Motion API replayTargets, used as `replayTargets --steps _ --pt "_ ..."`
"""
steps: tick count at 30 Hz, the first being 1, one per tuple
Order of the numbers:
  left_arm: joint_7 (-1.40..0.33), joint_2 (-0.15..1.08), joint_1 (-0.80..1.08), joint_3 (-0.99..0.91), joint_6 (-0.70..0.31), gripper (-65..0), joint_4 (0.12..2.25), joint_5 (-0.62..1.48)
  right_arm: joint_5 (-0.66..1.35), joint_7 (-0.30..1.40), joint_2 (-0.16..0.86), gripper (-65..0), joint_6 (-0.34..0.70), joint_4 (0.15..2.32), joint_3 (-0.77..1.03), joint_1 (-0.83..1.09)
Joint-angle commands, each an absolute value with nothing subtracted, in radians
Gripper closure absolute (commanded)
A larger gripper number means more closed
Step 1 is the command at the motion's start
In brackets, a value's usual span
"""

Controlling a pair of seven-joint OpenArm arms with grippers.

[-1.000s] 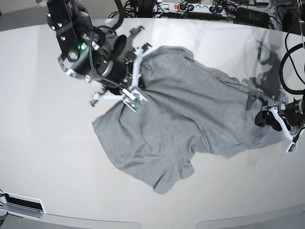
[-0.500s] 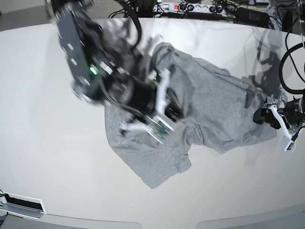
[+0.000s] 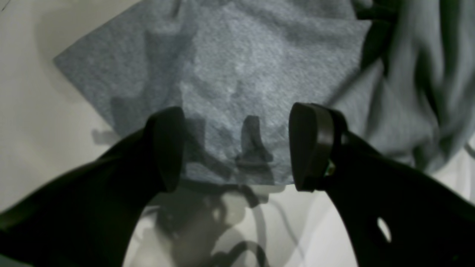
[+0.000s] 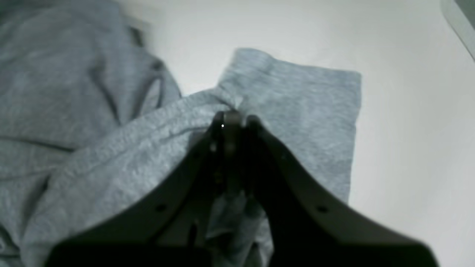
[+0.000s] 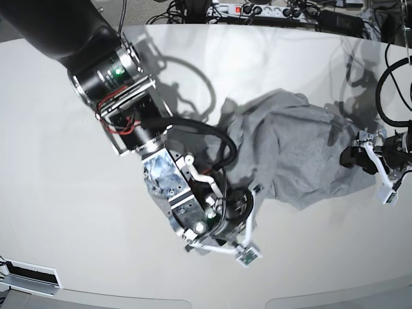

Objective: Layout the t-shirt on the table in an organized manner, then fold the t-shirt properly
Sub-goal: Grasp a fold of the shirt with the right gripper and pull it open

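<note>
Heather-grey t-shirt [image 5: 293,154] bunched and rumpled right of centre on the glossy white surface [image 5: 58,167], one side pulled toward the near edge.

Right gripper [image 4: 233,118] clamped tight on a fold of the t-shirt [image 4: 297,100], fabric puckered at the closed tips; a flat flap with a straight hem spread beyond on the surface [image 4: 408,111], more folds heaped to the left. In the base view, right gripper [image 5: 226,212] low near the near middle, big black arm reaching across from the far left, cloth trailing from it toward the bunched body.

Left gripper [image 3: 237,148] spread wide, nothing between the pads [image 3: 310,144], poised just over the shirt's [image 3: 230,74] straight edge where cloth meets bare surface [image 3: 33,111]. In the base view, left gripper [image 5: 367,158] at the shirt's right end, close by the right edge.
</note>
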State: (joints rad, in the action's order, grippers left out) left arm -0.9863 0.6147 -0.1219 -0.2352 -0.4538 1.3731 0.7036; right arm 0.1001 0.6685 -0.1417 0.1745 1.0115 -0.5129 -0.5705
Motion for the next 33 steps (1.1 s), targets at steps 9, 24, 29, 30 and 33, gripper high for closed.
replayTargets --steps 9,24,29,30,33 --pt "-0.967 0.609 -0.139 -0.243 -0.461 -43.0 1.388 0.716 0.151 0.823 -0.157 -39.0 0.221 1.154 -0.509 -0.636" --pt "-0.974 0.611 -0.136 -0.243 -0.484 -43.0 1.388 0.716 0.388 1.02 0.052 -39.0 0.468 1.687 -0.509 -0.157" --pt "-0.966 0.61 -0.136 -0.243 -0.484 -43.0 1.388 0.717 0.381 0.891 0.126 -39.0 0.39 1.732 -0.509 -0.031" --pt "-0.967 0.61 -0.136 -0.243 -0.484 -43.0 1.388 0.717 0.355 0.86 0.125 -39.0 0.382 1.731 -0.509 -0.01" --pt "-0.974 0.61 -0.136 -0.243 -0.483 -43.0 1.388 0.716 0.274 0.784 0.097 -39.0 0.348 1.731 -0.509 0.033"
